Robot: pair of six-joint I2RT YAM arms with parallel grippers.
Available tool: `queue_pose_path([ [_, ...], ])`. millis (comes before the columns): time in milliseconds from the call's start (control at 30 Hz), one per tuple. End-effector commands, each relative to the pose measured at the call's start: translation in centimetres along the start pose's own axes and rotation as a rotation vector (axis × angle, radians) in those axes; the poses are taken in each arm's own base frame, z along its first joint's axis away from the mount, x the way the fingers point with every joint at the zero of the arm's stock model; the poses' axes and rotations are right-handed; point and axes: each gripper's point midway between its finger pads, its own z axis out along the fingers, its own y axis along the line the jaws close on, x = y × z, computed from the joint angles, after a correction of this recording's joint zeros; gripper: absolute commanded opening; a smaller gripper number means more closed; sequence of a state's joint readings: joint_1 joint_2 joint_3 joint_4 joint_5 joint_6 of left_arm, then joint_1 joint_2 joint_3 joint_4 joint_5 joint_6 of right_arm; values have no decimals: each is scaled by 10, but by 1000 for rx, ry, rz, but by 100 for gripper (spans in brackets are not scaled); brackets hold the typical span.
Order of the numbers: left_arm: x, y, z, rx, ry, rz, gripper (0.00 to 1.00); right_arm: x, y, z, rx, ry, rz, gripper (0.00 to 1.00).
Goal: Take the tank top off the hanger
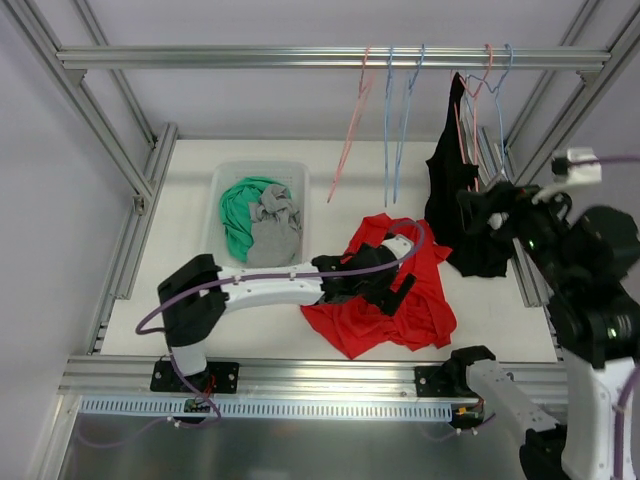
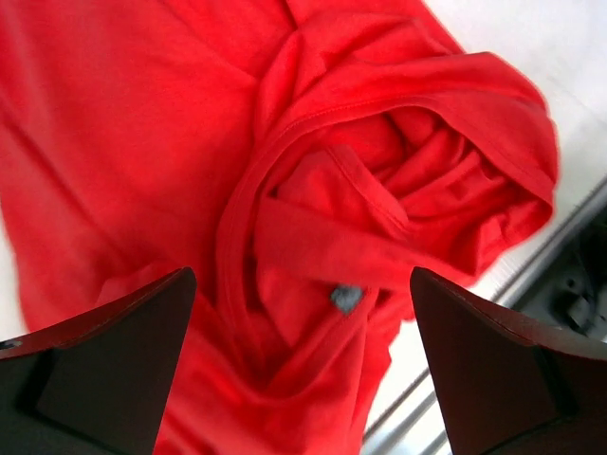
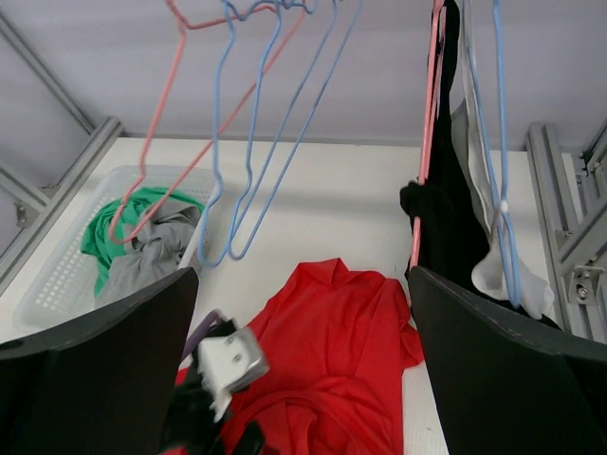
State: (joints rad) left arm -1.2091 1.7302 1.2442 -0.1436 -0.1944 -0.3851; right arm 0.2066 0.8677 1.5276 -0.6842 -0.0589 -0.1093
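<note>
**Black top** (image 1: 445, 190): hangs on a pink hanger (image 3: 427, 133) at the right end of the rail (image 1: 300, 58). Its lower part lies bunched on the table (image 1: 185, 230) at the right side. It is not yet off the hanger.

**Right gripper** (image 3: 302, 275): raised just beside the top, facing the back wall. Fingers are spread wide with nothing between them.

**Left gripper** (image 2: 302, 277): low over a red shirt (image 2: 142, 142) crumpled near the middle of the table. Fingers are spread wide with nothing held. Whether it touches the cloth cannot be told.

**Risks, as judged:**
1. A blue hanger (image 3: 501, 142) hangs just beside the pink one. A bite taken too wide could close on its wire as well, and both would swing or come off the rail.
2. A straight pull down or sideways, without easing the strap over the hanger's shoulder, would likely drag the hanger along the rail or unhook it with the top on it.
3. The cloth bunched on the table may snag on the frame at the right edge and resist a lift.
4. If the left arm reaches right to help, it could drag the red shirt with it.
</note>
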Motion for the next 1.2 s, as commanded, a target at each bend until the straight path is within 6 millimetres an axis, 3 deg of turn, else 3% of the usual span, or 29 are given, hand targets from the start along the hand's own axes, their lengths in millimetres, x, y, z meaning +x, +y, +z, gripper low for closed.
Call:
queue_pose_path([
  [0, -11, -6, 25, -10, 4, 10, 99, 20, 2, -44, -25, 10, -40, 100],
  [33, -5, -6, 33, -16, 24, 7, 99, 17, 9, -64, -63, -33, -46, 99],
  [67, 9, -2, 48, -42, 61, 17, 98, 21, 12, -72, -81, -37, -49, 99],
  [133, 12, 3, 61, -96, 67, 24, 99, 25, 24, -89, -154, -51, -61, 99],
  [167, 29, 11, 73, -142, 109, 35, 99, 25, 30, -102, -187, -78, -68, 99],
  [233, 31, 17, 82, -185, 112, 39, 99, 32, 49, -115, -301, -76, -86, 100],
  [400, 68, 38, 111, -289, 206, 91, 99, 43, 70, -145, -435, -100, -100, 100],
  [433, 80, 39, 115, -283, 238, 91, 90, 44, 70, -148, -439, -105, -101, 100],
  [467, 85, 38, 116, -274, 254, 88, 73, 45, 70, -151, -437, -111, -101, 99],
  [500, 95, 38, 113, -279, 272, 74, 44, 45, 69, -155, -435, -122, -105, 99],
  [533, 91, 37, 107, -281, 257, 64, 0, 46, 68, -157, -425, -128, -108, 99],
  [600, 98, 41, 95, -310, 253, 74, 0, 46, 66, -160, -413, -141, -114, 100],
  [667, 74, 39, 72, -312, 188, 44, 0, 45, 63, -160, -399, -147, -115, 100],
  [700, 77, 44, 61, -325, 186, 44, 0, 45, 63, -160, -393, -149, -115, 99],
  [733, 51, 39, 39, -309, 117, 17, 0, 45, 60, -158, -380, -147, -113, 99],
  [833, 18, 49, -1, -345, 5, -3, 0, 44, 56, -156, -354, -151, -104, 99],
  [933, -43, 50, -69, -320, -186, -52, 0, 44, 49, -153, -309, -165, -91, 99],
  [1000, -62, 53, -95, -320, -250, -60, 0, 44, 44, -153, -280, -179, -83, 100],
  [1033, -78, 56, -118, -322, -310, -78, 0, 42, 40, -154, -257, -189, -80, 100],
  [1167, -108, 70, -169, -365, -421, -90, 0, 39, 41, -159, -259, -211, -81, 99],
])
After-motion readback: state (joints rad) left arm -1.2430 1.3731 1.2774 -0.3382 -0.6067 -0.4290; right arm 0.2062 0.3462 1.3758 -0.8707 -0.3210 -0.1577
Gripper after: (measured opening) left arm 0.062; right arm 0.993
